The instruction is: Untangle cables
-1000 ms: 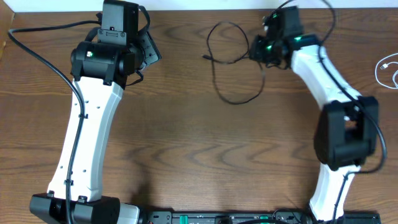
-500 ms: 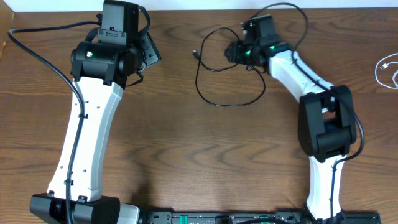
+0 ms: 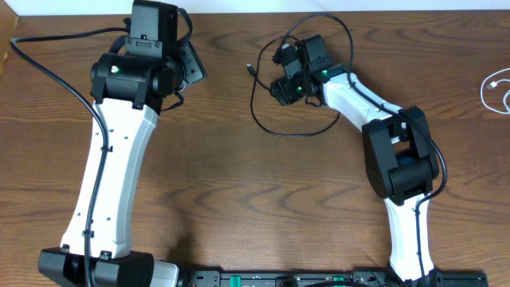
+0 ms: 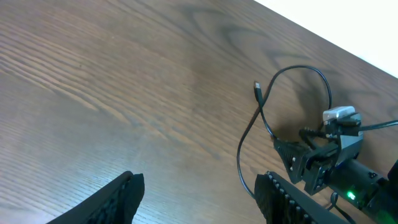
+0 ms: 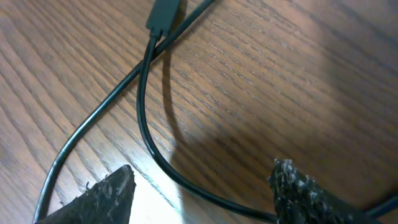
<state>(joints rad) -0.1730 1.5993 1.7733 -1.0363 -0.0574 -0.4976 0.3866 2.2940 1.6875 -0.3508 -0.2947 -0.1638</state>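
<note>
The black cable (image 3: 287, 134) lies in a loose loop on the wooden table, its plug end (image 3: 250, 68) pointing to the back. My right gripper (image 3: 279, 89) hovers low over the loop's right side, open. In the right wrist view the black cable (image 5: 155, 146) curves loosely between the spread fingertips of that gripper (image 5: 199, 199), and a plug (image 5: 165, 14) lies beyond. The white cable (image 3: 496, 86) rests apart at the far right edge. Further left, my left gripper (image 3: 193, 68) is open and empty; its wrist view shows its jaws (image 4: 199, 199) wide and the black cable (image 4: 249, 134) ahead.
The table's back edge (image 3: 239, 11) runs close behind both grippers. The left arm's thick black wire (image 3: 56, 68) loops over the table's left side. A black equipment bar (image 3: 279, 279) runs along the front edge.
My right gripper has swung left, dragging the black cable's loop with it, then opened and let the cable go. The left arm has not moved.
</note>
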